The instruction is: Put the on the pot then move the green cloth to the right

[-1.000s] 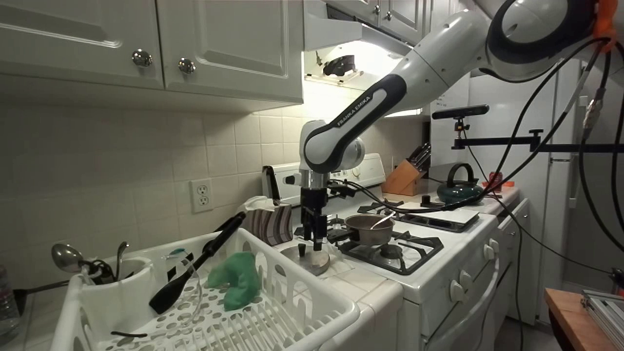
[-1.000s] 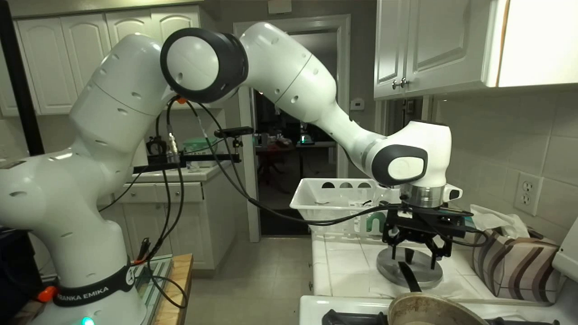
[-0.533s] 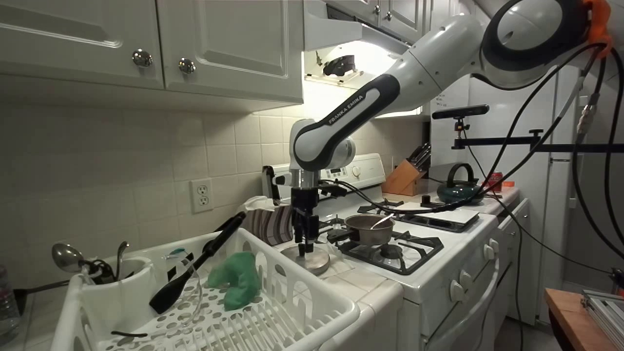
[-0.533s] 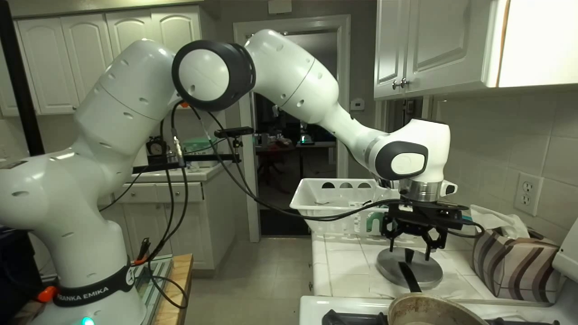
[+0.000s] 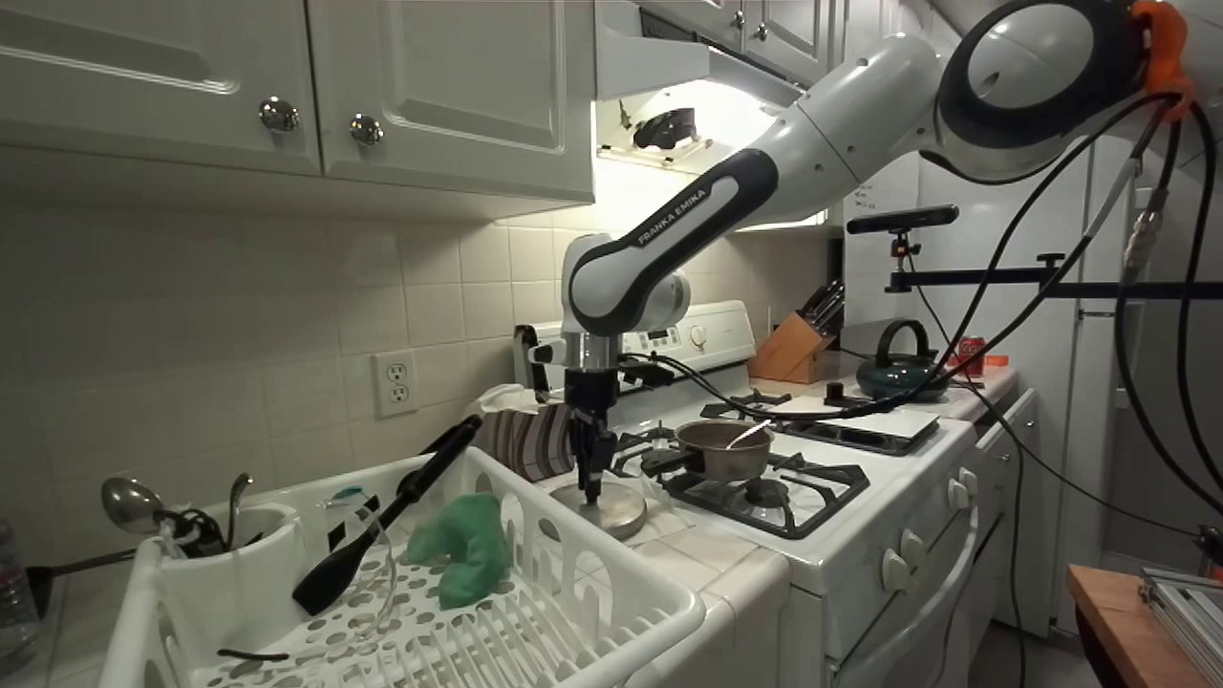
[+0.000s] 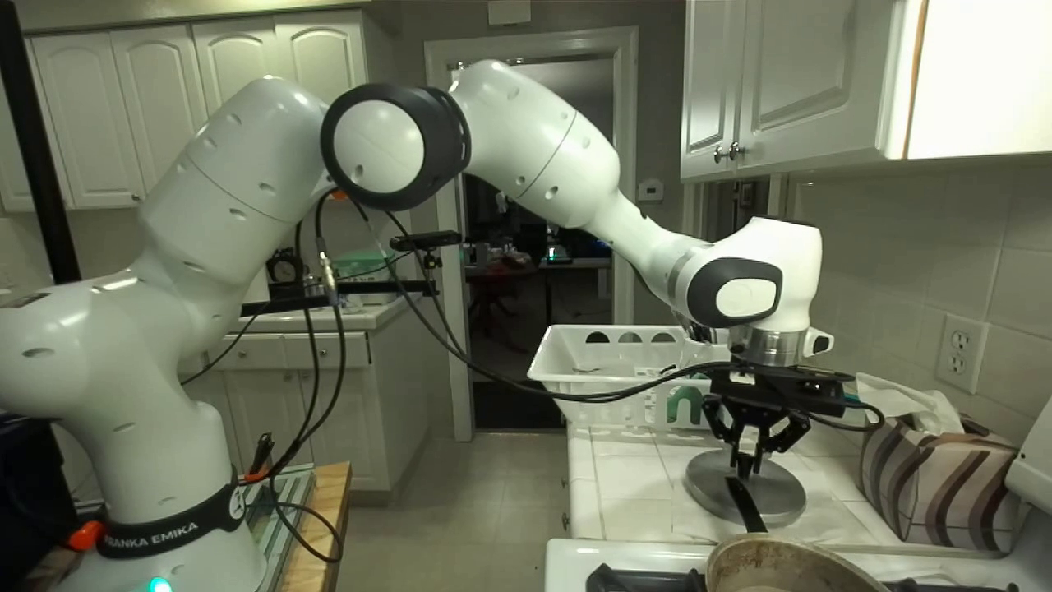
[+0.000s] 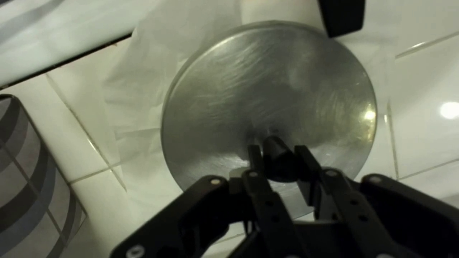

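My gripper (image 7: pixel 278 148) is at the round metal lid (image 7: pixel 265 79), its two fingers drawn in on either side of the black knob (image 7: pixel 280 163) and shut on it. The lid (image 6: pixel 708 485) lies flat on the tiled counter, and the gripper (image 6: pixel 745 467) points straight down over its middle. In an exterior view the pot (image 5: pixel 726 453) stands uncovered on a stove burner, a white-handled utensil leaning inside; its black handle (image 5: pixel 669 462) points towards the lid side. The green cloth (image 5: pixel 468 554) is bunched up inside the dish rack.
A white dish rack (image 5: pixel 659 612) with utensils and a black spatula (image 5: pixel 334 573) sits beside the lid. A striped tissue box (image 6: pixel 937 485) stands near the wall. Farther along are the stove grate (image 5: pixel 822 497), a knife block (image 5: pixel 791 349) and a dark kettle (image 5: pixel 898 368). Cabinets hang above.
My gripper has come down and across onto the lid's knob. Its fingers, wide apart earlier, have closed in around the knob. The lid, pot and cloth have not moved.
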`<state>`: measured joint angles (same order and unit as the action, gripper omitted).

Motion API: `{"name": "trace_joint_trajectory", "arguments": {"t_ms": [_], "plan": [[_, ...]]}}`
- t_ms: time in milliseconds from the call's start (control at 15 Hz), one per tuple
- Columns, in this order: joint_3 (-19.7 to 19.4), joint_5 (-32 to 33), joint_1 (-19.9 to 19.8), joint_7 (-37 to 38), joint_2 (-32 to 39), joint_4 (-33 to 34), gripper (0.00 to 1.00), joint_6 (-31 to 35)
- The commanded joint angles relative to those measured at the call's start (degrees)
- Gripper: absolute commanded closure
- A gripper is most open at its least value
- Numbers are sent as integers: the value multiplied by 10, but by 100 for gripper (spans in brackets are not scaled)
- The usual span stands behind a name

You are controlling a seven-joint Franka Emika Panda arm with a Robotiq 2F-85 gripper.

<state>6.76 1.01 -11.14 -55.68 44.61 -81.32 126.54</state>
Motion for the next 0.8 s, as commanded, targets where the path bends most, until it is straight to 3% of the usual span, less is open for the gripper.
{"name": "trace_joint_trajectory", "arguments": {"t_ms": [0, 67, 733], "plan": [[2, -11, 0, -14, 15, 27, 97, -18], [2, -11, 1, -14, 12, 25, 94, -18], [4, -12, 16, -8, -108, -99, 94, 23]]}}
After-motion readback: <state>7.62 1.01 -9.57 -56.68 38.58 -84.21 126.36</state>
